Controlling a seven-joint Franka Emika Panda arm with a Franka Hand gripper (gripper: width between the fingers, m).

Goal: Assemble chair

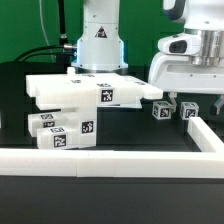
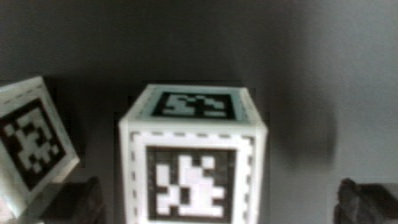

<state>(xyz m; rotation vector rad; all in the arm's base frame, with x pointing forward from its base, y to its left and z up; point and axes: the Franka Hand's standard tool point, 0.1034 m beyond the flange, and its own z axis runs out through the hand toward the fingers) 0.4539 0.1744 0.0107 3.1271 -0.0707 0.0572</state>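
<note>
Hanging wide open with nothing gripped, the gripper (image 1: 193,98) has one small tagged block (image 2: 192,150) standing upright between its jaws, touching neither fingertip (image 2: 365,198). The largest white piece, the flat slab (image 1: 88,92), lies well apart from the jaws toward the exterior view's left, with blocky parts (image 1: 62,132) stacked in front of it. A second small block (image 1: 160,111) sits just beside the jaws, on the slab's side.

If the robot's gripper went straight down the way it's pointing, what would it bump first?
Most likely the small white tagged block: the wrist view shows it right under the gripper, centred between the open jaws. How far below is unclear.
</note>
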